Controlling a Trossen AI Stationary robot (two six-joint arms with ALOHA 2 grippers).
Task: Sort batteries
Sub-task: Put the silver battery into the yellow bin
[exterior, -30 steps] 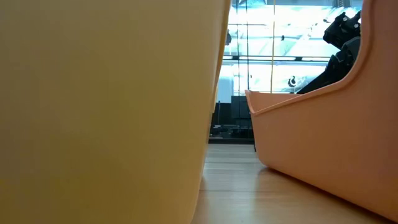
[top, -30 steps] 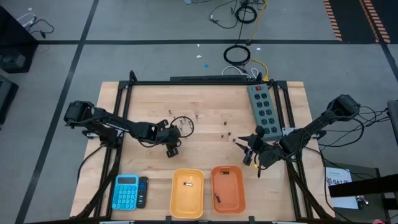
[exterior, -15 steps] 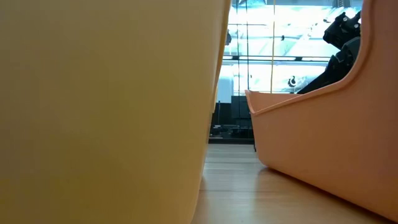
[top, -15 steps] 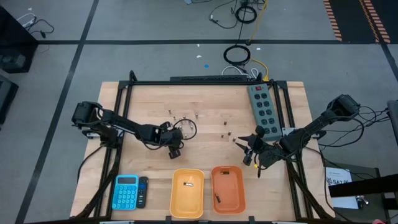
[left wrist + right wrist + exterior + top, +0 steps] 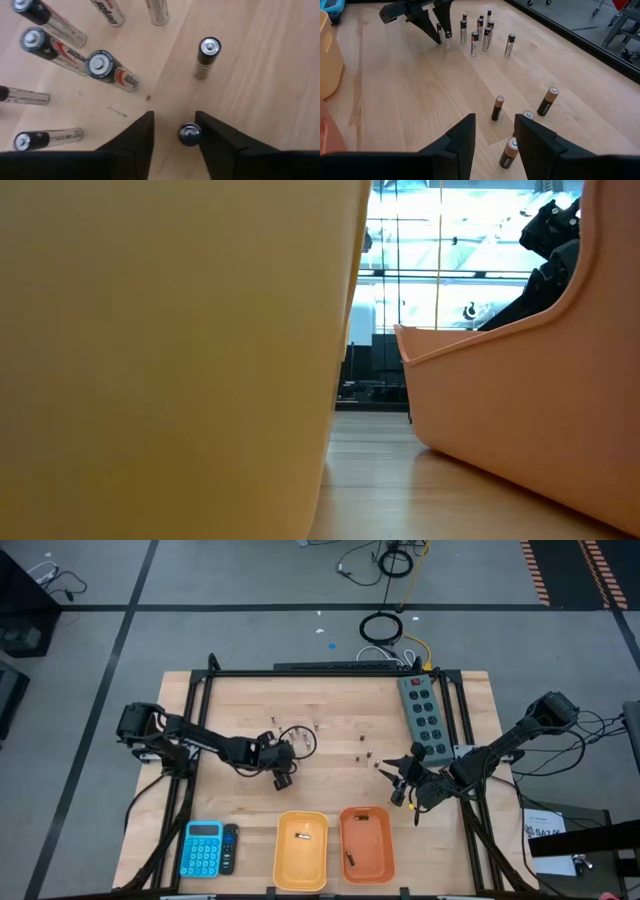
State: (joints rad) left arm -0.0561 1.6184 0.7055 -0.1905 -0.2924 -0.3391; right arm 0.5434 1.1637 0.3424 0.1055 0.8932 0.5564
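The batteries [image 5: 111, 71] stand upright in a cluster on the table [image 5: 330, 710], small, hard, smooth cylinders, probably light and easy to tip or let slip; a grip across the middle of the body looks safest. The left gripper [image 5: 173, 134] hangs spread open around 1 silvery battery [image 5: 190, 134], not yet clenched. The right gripper [image 5: 494, 131] waits open near the dark batteries [image 5: 498, 107]. The yellow bin [image 5: 282, 858] holds 1 battery, the orange bin [image 5: 385, 850] 2.
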